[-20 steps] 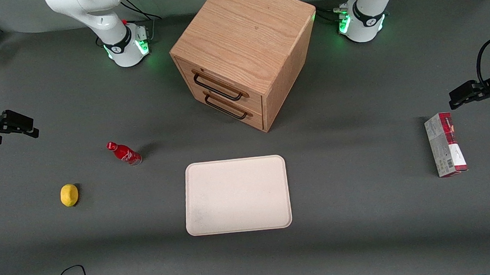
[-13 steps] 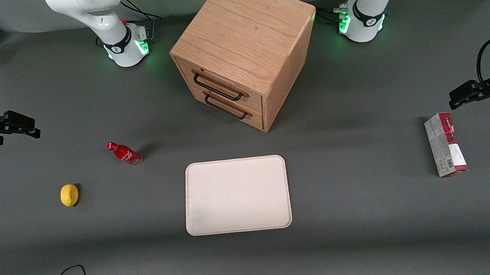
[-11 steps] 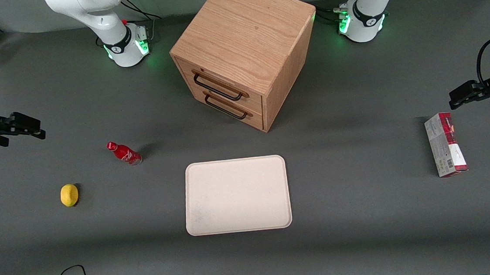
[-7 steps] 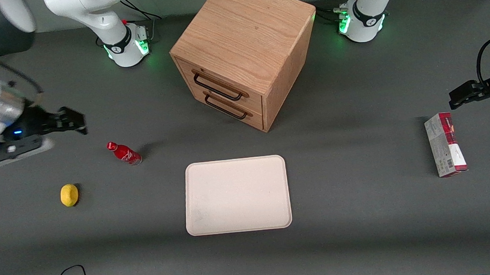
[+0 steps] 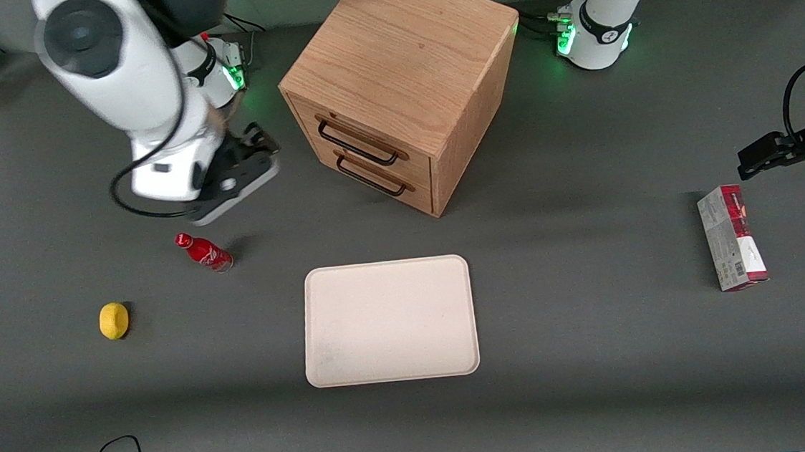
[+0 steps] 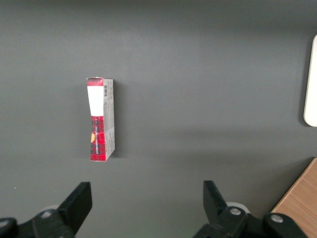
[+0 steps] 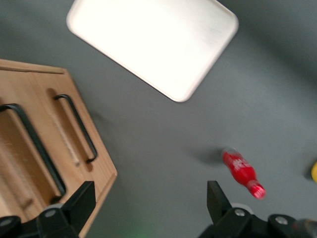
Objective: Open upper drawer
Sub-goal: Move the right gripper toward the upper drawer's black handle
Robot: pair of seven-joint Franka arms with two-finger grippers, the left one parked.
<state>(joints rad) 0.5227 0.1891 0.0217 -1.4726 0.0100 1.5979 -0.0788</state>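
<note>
Hovering above the table w/ fingers spread wide and nothing between them, the gripper point(image 5: 253, 148) sits in front of the cabinet point(image 5: 403, 53), near its drawer face but not touching; both fingertips point(image 7: 84, 196) show apart in the right wrist view. Item 1, upper drawer point(image 5: 359, 130): topmost of two oak fronts, shut flush, dark wire handle point(image 5: 359, 143) running along it. Item 2, bottom drawer point(image 5: 380, 174): same front, nearest the base, also shut. Step in hand, by my read: approach to the handle, grasp not yet made. To do it well: line the spread fingers up across the upper bar, not the lower one, as the two sit close together; close around the bar's middle so the pull stays square to the front; draw straight out along the drawer's own axis, since the cabinet stands angled on the table and a skewed pull may bind the drawer or drag the cabinet. Outward from there: red bottle point(image 5: 203, 252) nearer the front cam than the gripper, lemon point(image 5: 114, 320) nearer still, toward the working arm's end; tray point(image 5: 392, 370) in front of the cabinet, mid-table; red carton point(image 5: 731, 237) toward the parked arm's end. View notes: the front view alone gives gripper-to-cabinet spacing and the whole layout; the right wrist view gives both handles close up and the finger gap; the left wrist view shows the carton's point(image 6: 101, 119) label face, plus only a tray edge and a cabinet corner.
</note>
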